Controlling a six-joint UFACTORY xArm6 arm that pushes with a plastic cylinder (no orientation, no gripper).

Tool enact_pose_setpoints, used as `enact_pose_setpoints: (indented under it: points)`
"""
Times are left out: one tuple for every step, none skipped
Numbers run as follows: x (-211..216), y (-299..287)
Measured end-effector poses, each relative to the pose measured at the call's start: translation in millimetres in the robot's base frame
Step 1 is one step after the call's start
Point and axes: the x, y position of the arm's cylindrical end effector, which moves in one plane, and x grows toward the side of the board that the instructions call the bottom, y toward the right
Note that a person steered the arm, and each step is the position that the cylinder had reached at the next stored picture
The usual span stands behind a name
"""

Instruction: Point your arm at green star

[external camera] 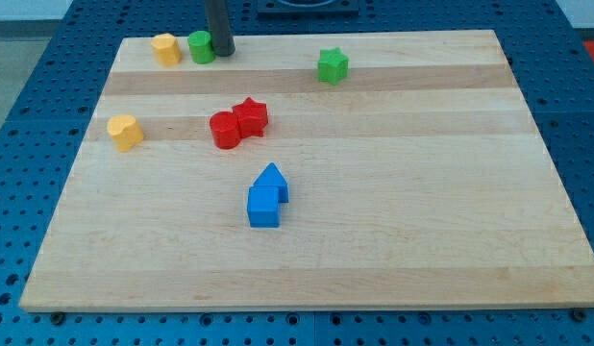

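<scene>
The green star (pixel 332 65) lies on the wooden board (pixel 422 211) near the view's top, right of centre. My tip (pixel 223 53) is at the view's top left of centre, touching the right side of a green round block (pixel 201 47). The tip stands well to the left of the green star, about a hundred pixels away, with bare board between them.
A yellow block (pixel 166 48) sits left of the green round block. Another yellow block (pixel 125 132) lies at the left. A red cylinder (pixel 224 130) touches a red star (pixel 250 117) mid-board. Two blue blocks (pixel 267 196) lie together below them.
</scene>
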Motion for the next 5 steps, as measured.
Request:
enact_pose_setpoints:
  points:
    - [0,-7]
    - [0,-9]
    - [0,12]
    - [0,77]
    - [0,151]
